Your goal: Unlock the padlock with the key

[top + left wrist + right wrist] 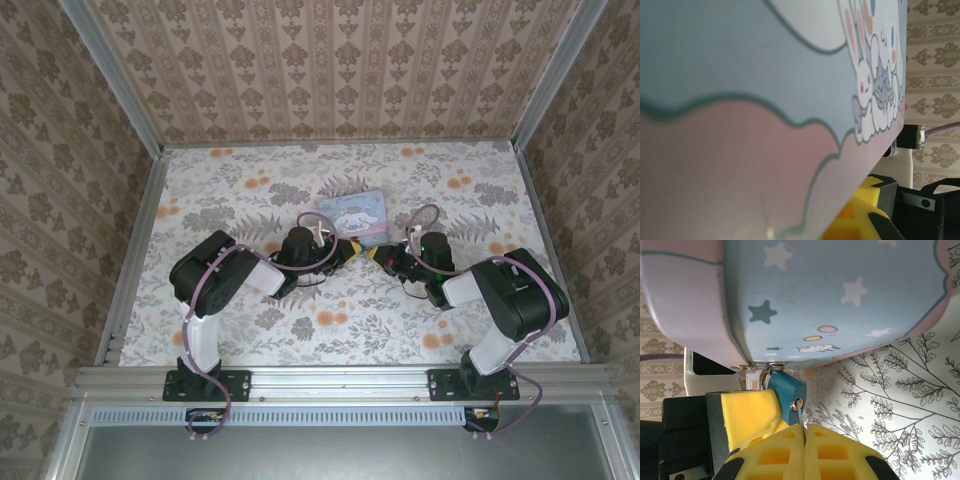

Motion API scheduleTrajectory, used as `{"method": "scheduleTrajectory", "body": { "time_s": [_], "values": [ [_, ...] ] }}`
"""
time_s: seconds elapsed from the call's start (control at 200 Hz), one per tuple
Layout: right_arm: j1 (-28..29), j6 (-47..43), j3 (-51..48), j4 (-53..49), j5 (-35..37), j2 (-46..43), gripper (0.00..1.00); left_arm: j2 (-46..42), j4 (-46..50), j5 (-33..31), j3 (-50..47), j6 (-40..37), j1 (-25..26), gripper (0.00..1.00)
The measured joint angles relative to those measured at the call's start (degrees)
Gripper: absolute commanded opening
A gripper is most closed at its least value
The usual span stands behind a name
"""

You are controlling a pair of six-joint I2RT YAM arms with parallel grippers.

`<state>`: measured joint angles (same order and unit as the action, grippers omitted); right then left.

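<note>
The teal padlock (786,390) hangs from the clasp of the pastel-blue cartoon box (840,295), just above the table. A thin metal key (801,415) sticks into its keyhole, and my right gripper (804,428) is shut on the key's other end. My left gripper's yellow fingers (747,410) are shut close beside the padlock, not around it. In the top view the left gripper (350,248) and the right gripper (378,255) meet tip to tip at the near edge of the box (352,213).
The box (740,100) lies very close to the left wrist camera, with a yellow finger (862,212) below its edge. The floral table (330,320) is ringed by wallpapered walls and metal rails (135,250).
</note>
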<state>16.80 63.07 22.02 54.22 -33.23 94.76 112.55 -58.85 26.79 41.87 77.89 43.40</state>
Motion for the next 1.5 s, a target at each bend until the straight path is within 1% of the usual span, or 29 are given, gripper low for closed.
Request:
{"method": "scheduleTrajectory", "body": {
  "time_s": [0.19, 0.325, 0.49, 0.585, 0.67, 0.87, 0.995, 1.19, 1.5],
  "values": [
    [-0.04, -0.04, 0.00, 1.18, -0.20, 0.39, 0.00, 0.00, -0.81, -0.22, -0.17, 1.90, -0.02, 0.00],
    [-0.11, 0.07, 0.13, 3.19, -1.25, 2.56, 0.00, 0.00, -0.74, -0.33, -0.28, 2.05, -0.13, 0.00],
    [-0.57, 3.39, 1.31, 8.57, -3.82, 6.86, 0.00, 0.00, -0.46, -0.66, -0.28, 1.64, -0.76, 0.00],
    [-1.09, 5.14, 1.97, 9.49, -5.68, 8.22, 0.00, 0.00, -0.28, -0.81, -0.28, 1.05, -0.85, 0.00],
    [-1.62, 4.94, 2.86, 8.26, -7.23, 8.37, 0.00, 0.00, -0.31, -0.66, -0.33, 0.92, -1.07, 0.00],
    [-3.21, 0.61, 5.64, -0.37, -11.06, 7.13, 0.00, -0.07, 0.33, -0.13, -0.33, -0.57, -1.14, 0.00],
    [-3.78, -0.72, 6.47, -3.30, -12.57, 6.78, 0.00, -0.11, 0.59, 0.39, -0.35, -1.18, -1.14, 0.00],
    [-4.28, -0.72, 6.54, -3.45, -14.05, 6.95, 0.00, -0.11, 0.59, 1.38, -0.37, -1.18, -1.18, 0.00],
    [-6.27, 3.96, 6.67, -0.37, -18.69, 9.27, 0.00, -0.44, 0.44, 2.78, -0.76, -1.20, -1.18, 0.00]
  ]
}}
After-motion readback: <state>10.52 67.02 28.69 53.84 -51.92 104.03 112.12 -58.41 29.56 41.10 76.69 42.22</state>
